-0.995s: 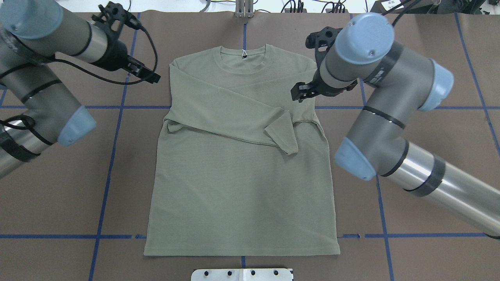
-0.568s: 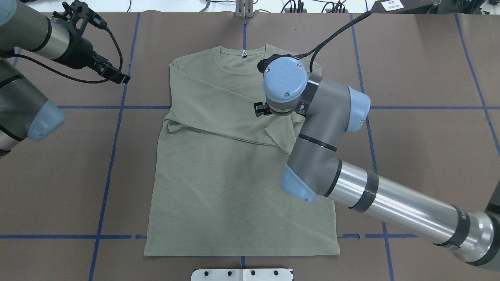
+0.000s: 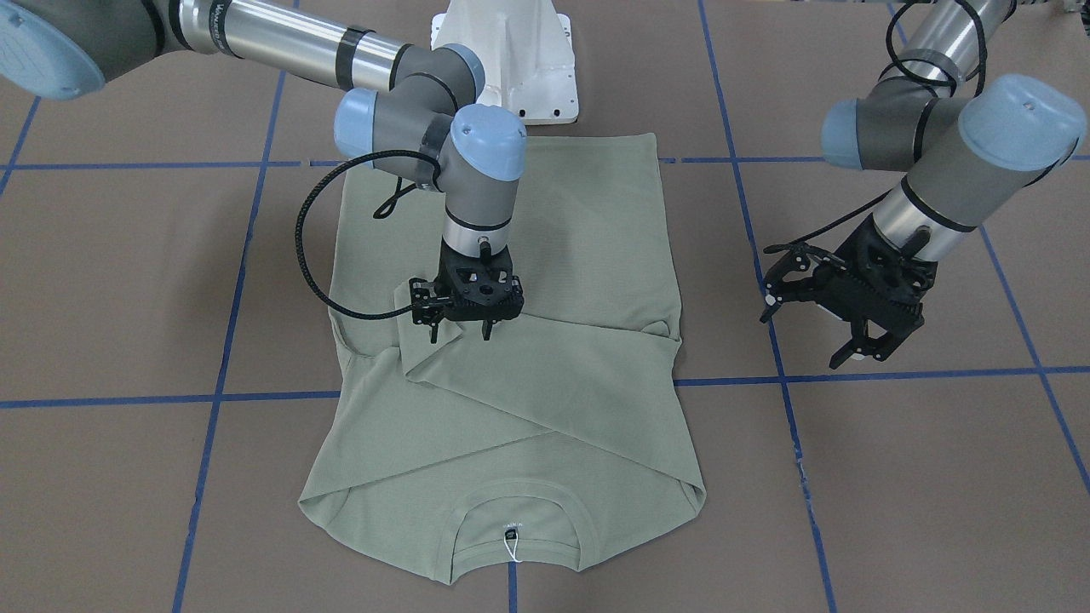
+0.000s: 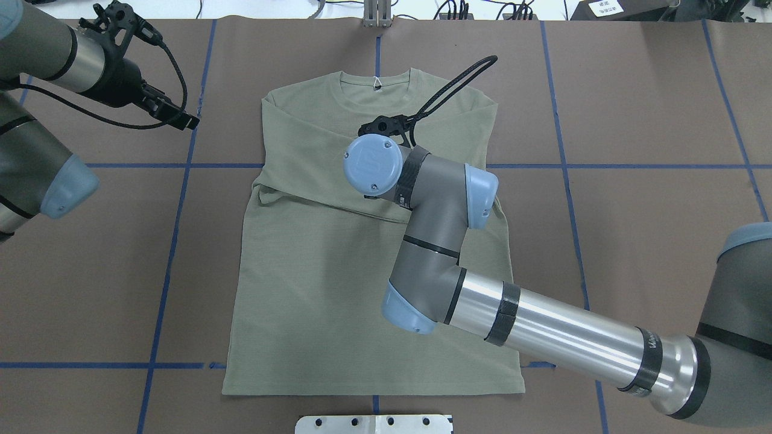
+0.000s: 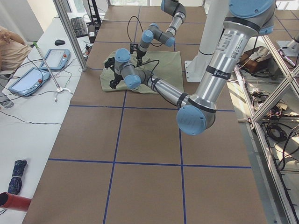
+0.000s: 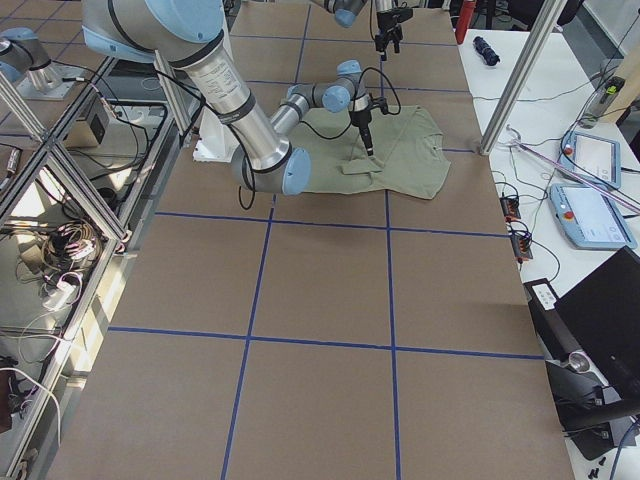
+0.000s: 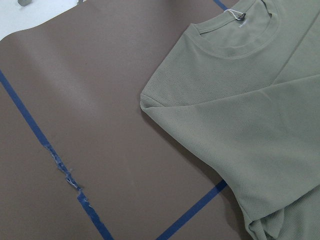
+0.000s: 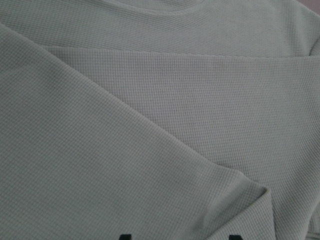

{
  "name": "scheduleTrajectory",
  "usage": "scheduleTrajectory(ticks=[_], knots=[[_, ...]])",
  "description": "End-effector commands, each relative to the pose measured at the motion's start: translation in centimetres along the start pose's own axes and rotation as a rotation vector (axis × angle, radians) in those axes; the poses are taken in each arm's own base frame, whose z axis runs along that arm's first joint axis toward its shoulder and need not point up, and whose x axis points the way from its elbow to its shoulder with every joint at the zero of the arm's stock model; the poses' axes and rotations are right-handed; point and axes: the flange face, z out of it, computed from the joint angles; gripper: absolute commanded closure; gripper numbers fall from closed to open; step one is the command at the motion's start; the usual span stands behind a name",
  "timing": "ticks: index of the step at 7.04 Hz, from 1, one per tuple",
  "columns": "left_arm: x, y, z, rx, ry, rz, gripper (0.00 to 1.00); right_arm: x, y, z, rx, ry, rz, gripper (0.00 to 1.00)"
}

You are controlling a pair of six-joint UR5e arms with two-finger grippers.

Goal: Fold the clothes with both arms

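Shirt (image 3: 588, 247) flat on bench (image 3: 894, 477), sleeves (image 3: 545, 375) crossed, right pincer (image 3: 461, 334) apart over one sleeve, left pincer (image 3: 802, 340) apart off the shirt.

One shirt (image 3: 579, 255); two arms (image 3: 281, 42) (image 3: 937, 183); two pincers (image 3: 461, 334) (image 3: 809, 332); maybe one person (image 5: 11, 46).

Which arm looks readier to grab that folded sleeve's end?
The right. The right claw, open, hangs over the sleeve end; the left claw hovers off the shirt, above the table.

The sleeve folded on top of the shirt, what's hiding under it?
Under the top sleeve lies the chest of the shirt, and the other sleeve slips beneath it, crossing. The covered part of that sleeve and the chest underneath cannot be seen.
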Motion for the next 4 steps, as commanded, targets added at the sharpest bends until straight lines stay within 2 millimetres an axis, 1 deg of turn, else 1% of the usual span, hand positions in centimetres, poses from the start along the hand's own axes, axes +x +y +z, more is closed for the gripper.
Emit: scheduleTrajectory(ticks=[1, 3, 4], knots=[[0.07, -0.02, 0.04, 0.000, 0.000, 0.000, 0.00, 0.28, 0.71, 0.63, -0.027, 0.059, -0.018, 0.36], [0.04, 0.05, 0.22, -0.003, 0.000, -0.001, 0.00, 0.36, 0.91, 0.91, -0.031, 0.064, -0.020, 0.39], [0.04, 0.05, 0.22, -0.003, 0.000, -0.001, 0.00, 0.27, 1.14, 1.01, -0.034, 0.064, -0.023, 0.44]])
